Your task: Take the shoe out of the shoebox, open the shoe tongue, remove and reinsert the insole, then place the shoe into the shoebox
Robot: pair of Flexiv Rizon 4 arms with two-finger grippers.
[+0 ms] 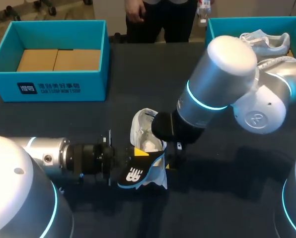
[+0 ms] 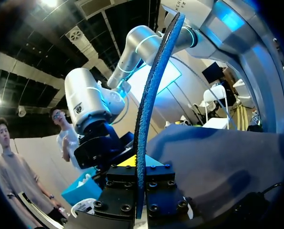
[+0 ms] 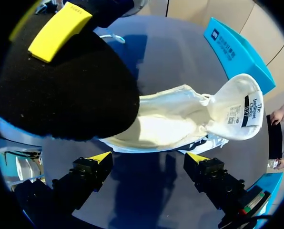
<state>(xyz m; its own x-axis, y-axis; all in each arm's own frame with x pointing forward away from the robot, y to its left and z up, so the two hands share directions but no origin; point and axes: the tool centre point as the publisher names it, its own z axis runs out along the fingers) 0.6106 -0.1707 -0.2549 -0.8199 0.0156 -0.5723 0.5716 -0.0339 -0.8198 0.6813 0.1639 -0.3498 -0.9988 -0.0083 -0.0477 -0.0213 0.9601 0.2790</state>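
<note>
A white shoe (image 1: 144, 133) lies on the dark table with its tongue (image 3: 239, 107) folded out and its mouth wide open. My left gripper (image 1: 134, 157) comes in from the left and is shut on a black insole (image 1: 136, 174) with a blue edge, holding it just beside and above the shoe. In the left wrist view the insole (image 2: 149, 105) stands edge-on between the fingers. My right gripper (image 3: 149, 157) hovers open over the shoe (image 3: 166, 121), with nothing between its fingers. The insole (image 3: 61, 90) covers the shoe's heel end in that view.
A teal shoebox (image 1: 4, 54) with brown cardboard inside stands at the back left. A second teal box (image 1: 213, 26) at the back right holds another white shoe (image 1: 267, 42). My right arm's elbow (image 1: 227, 74) looms over the table's middle.
</note>
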